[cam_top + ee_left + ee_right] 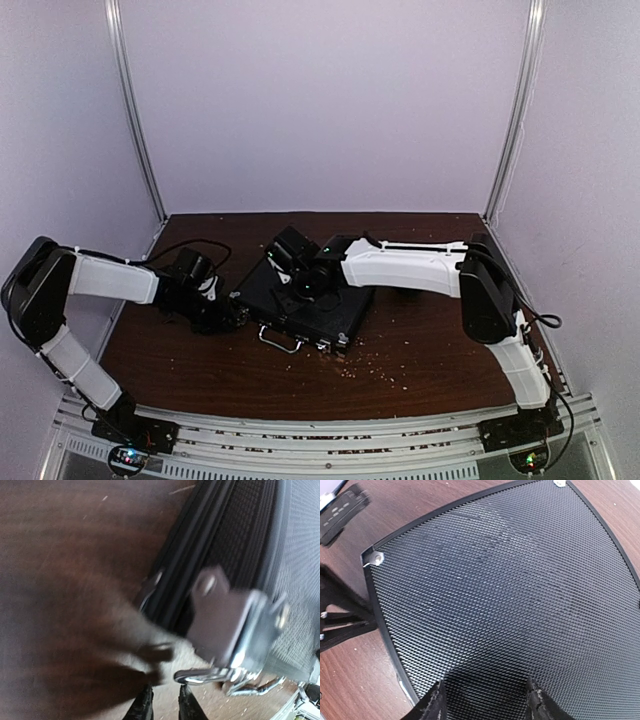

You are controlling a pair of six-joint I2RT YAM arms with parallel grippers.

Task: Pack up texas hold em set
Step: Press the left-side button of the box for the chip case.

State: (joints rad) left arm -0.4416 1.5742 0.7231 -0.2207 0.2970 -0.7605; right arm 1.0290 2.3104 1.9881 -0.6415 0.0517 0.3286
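Above flat black mesh-faced hinged briefcase [305, 300], right gripper [485, 700] spread, empty; at its edge, left gripper [165, 705], open. Probably heavy, rigid; best taken by silver handle [279, 340].

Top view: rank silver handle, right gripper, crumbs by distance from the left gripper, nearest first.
From the left gripper:
1. Silver handle: just to its right, on the case's near edge.
2. Right gripper: over the case lid, farther right and back.
3. Crumbs: on the table, beyond the case's near right corner.
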